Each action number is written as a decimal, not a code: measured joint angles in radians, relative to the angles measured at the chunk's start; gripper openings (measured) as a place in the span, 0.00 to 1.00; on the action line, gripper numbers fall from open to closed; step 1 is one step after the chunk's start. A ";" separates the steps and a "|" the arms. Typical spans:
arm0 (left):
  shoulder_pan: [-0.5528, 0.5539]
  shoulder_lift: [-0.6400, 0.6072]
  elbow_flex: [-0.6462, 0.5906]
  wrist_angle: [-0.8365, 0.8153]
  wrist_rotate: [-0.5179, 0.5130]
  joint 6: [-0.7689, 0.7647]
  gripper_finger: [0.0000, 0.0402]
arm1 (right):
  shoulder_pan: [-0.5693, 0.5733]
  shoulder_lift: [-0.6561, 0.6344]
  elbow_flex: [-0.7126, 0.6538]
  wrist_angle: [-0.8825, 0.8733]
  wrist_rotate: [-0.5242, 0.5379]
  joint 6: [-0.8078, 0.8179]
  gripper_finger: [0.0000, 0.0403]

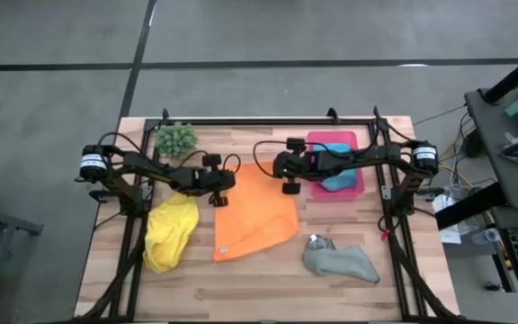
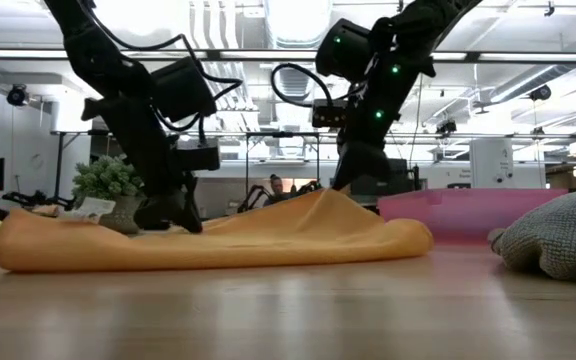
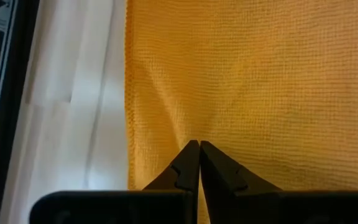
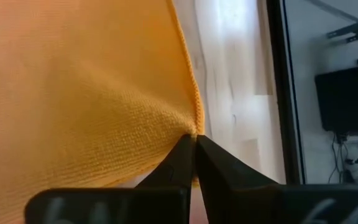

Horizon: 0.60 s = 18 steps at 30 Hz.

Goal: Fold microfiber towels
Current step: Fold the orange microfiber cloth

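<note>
The orange towel [image 1: 254,220] lies spread in the middle of the table. My left gripper [image 1: 218,193] is shut on its far left part, low by the table [image 2: 168,215]. My right gripper [image 1: 288,186] is shut on its far right part, a little higher [image 2: 343,185]. A crumpled yellow towel [image 1: 171,232] lies on the table at the left, and a grey towel [image 1: 340,261] lies bunched at the near right. A blue towel [image 1: 338,183] sits in the pink tray [image 1: 331,142]. My left gripper pinches the orange towel between its two fingers a little in from the side hem [image 3: 166,134], slanting down from the table's left. The cloth there stays low, near the table. One layer or several, I cannot tell. My right gripper pinches the orange towel at its hemmed edge [image 4: 191,124] between the fingertips, slanting down from the table's right. The cloth rises to a small peak [image 2: 323,195] at the fingers, while the rest of it lies on the table.
A spiky green plant [image 1: 176,138] stands at the far left corner. The pink tray sits at the far right, close behind my right arm. Bare wood shows along the near edge [image 1: 259,288].
</note>
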 joint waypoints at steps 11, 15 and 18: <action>0.054 -0.003 0.033 0.053 -0.017 0.035 0.00 | -0.036 0.000 0.000 0.003 0.000 0.002 0.18; 0.050 -0.020 0.056 0.042 -0.025 0.054 0.00 | -0.035 -0.003 0.017 -0.039 -0.016 0.034 0.24; 0.032 -0.053 0.062 0.018 -0.019 0.050 0.00 | -0.030 -0.023 0.027 -0.083 -0.092 0.065 0.25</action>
